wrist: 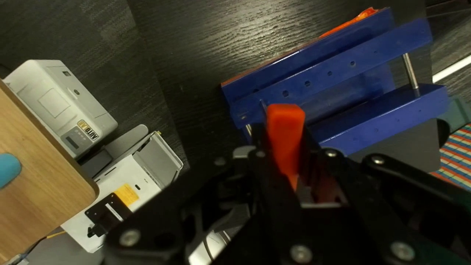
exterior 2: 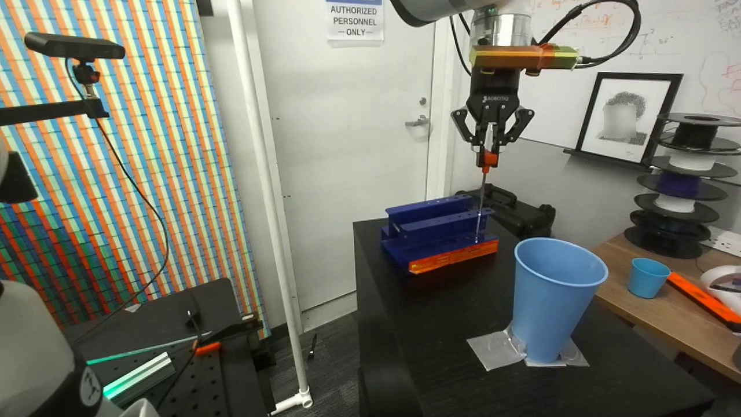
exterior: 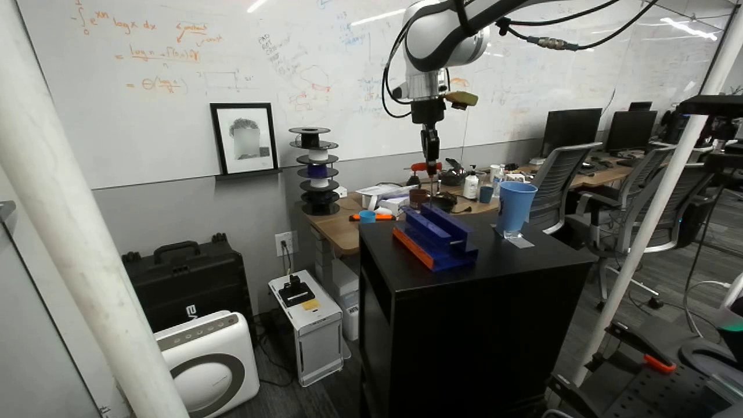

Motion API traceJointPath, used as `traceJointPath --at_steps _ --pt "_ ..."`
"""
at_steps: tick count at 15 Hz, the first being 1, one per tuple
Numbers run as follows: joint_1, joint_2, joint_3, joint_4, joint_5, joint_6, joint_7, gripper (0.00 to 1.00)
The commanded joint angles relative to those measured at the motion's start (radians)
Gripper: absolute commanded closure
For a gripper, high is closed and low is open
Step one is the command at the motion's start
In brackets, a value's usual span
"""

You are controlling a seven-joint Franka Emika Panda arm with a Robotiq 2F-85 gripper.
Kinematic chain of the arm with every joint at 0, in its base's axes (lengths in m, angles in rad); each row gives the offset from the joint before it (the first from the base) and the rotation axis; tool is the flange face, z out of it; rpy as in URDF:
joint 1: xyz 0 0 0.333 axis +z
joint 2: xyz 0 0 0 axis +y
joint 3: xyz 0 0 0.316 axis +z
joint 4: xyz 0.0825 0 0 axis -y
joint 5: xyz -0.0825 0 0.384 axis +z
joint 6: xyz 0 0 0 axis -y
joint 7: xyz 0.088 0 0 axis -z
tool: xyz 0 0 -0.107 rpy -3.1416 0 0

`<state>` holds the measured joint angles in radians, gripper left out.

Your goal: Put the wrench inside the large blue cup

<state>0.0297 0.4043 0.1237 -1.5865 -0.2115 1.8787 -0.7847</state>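
Large blue cup [exterior 2: 553,315], taped upright, inner floor hidden, red T-handle wrench [wrist: 286,134] (slender-shafted, tip downward), gripped by fingers [exterior 2: 480,157].

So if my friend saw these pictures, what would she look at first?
Probably the big light-blue cup, standing on the black cabinet with tape around its base. Next, perhaps, the robot's gripper, above the dark-blue rack and pinching a red-handled wrench pointing down. The brightly striped panel at the left edge of an exterior view might catch her eye.
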Motion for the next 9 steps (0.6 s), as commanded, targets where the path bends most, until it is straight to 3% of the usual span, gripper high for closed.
traceJointPath --at_steps 1,9 --pt "-0.008 -0.121 0.004 -0.057 0.032 0.016 -0.020 0.87" --pt "-0.033 -0.348 -0.039 -0.124 0.114 0.029 0.014 0.87"
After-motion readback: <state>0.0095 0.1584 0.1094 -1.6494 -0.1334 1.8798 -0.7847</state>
